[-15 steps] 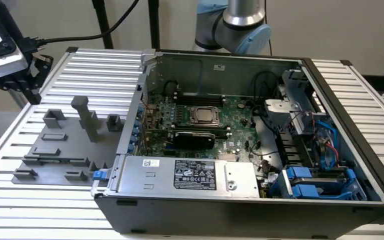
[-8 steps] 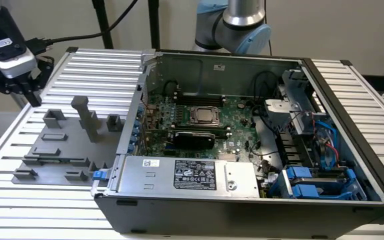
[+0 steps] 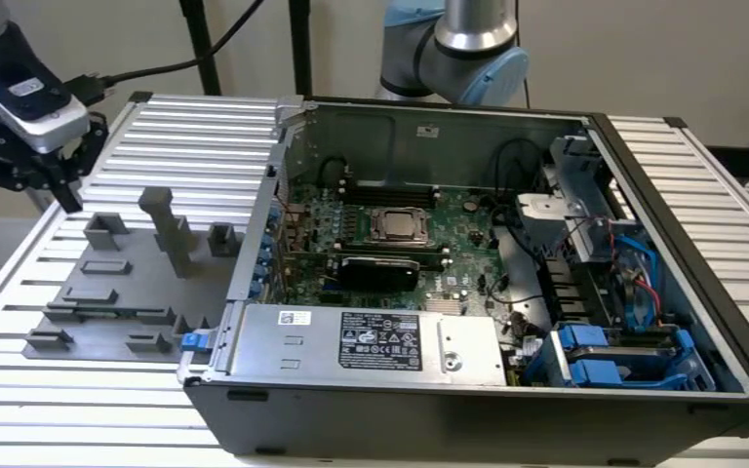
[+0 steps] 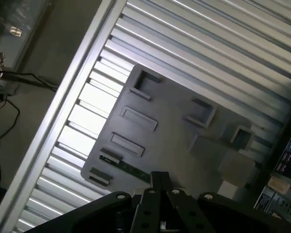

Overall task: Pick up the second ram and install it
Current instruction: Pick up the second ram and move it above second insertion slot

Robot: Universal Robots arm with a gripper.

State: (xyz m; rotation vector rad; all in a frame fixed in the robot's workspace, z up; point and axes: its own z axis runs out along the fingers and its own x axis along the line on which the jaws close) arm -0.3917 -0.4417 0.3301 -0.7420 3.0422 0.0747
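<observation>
The second ram [image 3: 104, 314] is a thin green stick lying flat in a slot near the front edge of the gray fixture plate [image 3: 114, 283]. In the wrist view the ram [image 4: 128, 168] runs along the plate's edge, just beyond my fingertips. My gripper [image 3: 52, 180] hangs well above the left part of the fixture plate at the exterior view's left, near the ram. Its fingers [image 4: 159, 182] are pressed together and hold nothing. The motherboard [image 3: 401, 229] lies inside the open computer case, with long dark memory slots [image 3: 394, 193] at its far side.
Gray blocks and a tall post [image 3: 164, 229] stand on the fixture plate between my gripper and the case. The case wall [image 3: 260, 234] rises beside the plate. Ribbed aluminium table [image 3: 192, 127] surrounds everything. Cables [image 4: 19, 77] lie beyond the table edge.
</observation>
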